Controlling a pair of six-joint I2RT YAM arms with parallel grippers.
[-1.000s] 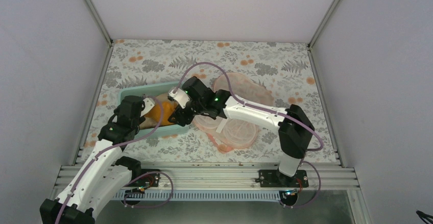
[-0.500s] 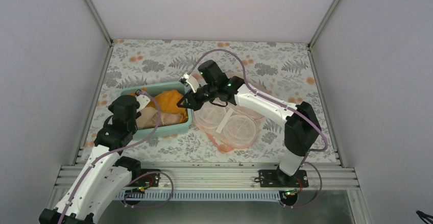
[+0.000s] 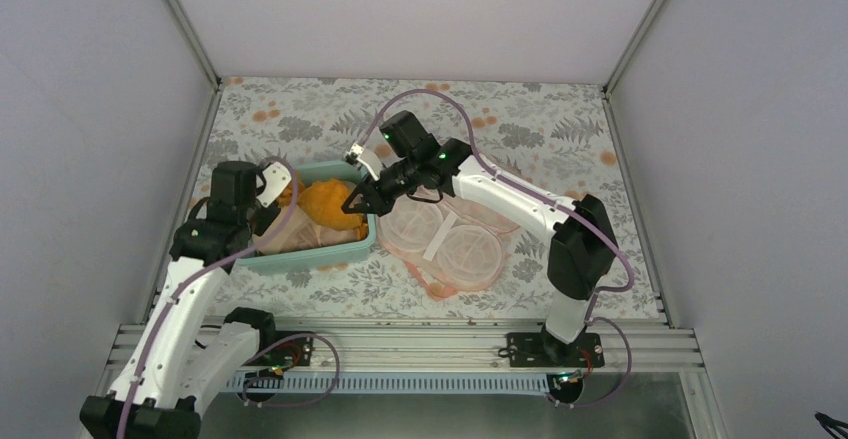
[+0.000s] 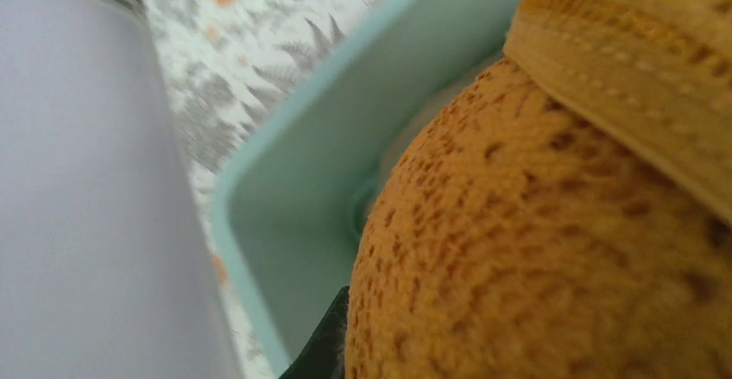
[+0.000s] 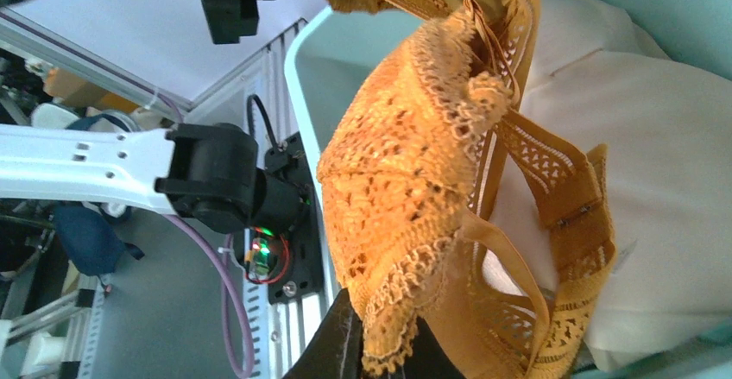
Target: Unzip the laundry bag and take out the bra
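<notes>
The mustard-orange lace bra [image 3: 325, 199] hangs stretched over the teal tub between both grippers. My left gripper [image 3: 272, 187] is nearly shut on its left end. In the left wrist view the bra [image 4: 552, 224] fills the right half of the frame and one black finger [image 4: 330, 344] shows beside it. My right gripper [image 3: 356, 199] is shut on the lace edge of its right end, seen in the right wrist view [image 5: 380, 353] with the bra [image 5: 406, 163] hanging from it. The pale pink laundry bag [image 3: 455, 244] lies open to the right, its round translucent cups showing.
The teal tub [image 3: 300, 256] stands left of the bag and holds pale peach-beige bras [image 3: 305, 231], also seen in the right wrist view [image 5: 656, 224]. The floral tablecloth [image 3: 300, 119] covers the table. White walls close in both sides and the back.
My left gripper has risen at the tub's far left corner with the bra's end. My right gripper has drawn to the tub's right rim. The bra now spans the tub.
</notes>
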